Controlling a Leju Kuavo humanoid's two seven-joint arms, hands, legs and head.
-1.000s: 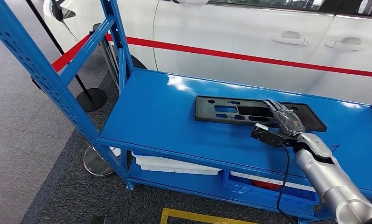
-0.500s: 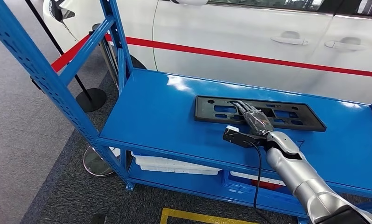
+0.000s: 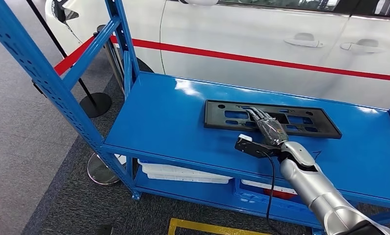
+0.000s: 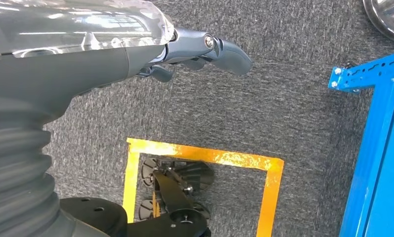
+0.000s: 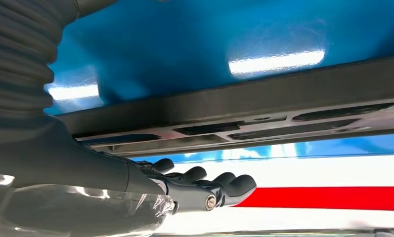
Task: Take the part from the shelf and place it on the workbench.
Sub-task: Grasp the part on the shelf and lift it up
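So the right hand (image 3: 266, 128) is stretched out flat over the flat black plastic part with rectangular cutouts (image 3: 227, 114), fingers straight and slightly apart, holding nothing. Can't tell if the fingertips actually touch it. Looks like the reach step: the grasp isn't made yet. The part lies flat on the glossy blue metal shelf top (image 3: 158, 122), toward the back. Next move probably needs fingers curling under or over one long edge, tricky since it sits flush. Plenty of bare shelf around; the blue upright post (image 3: 119, 36) stands well off. The left hand (image 4: 195, 49) hangs over grey carpet, holding nothing, fingers open and nearly straight.
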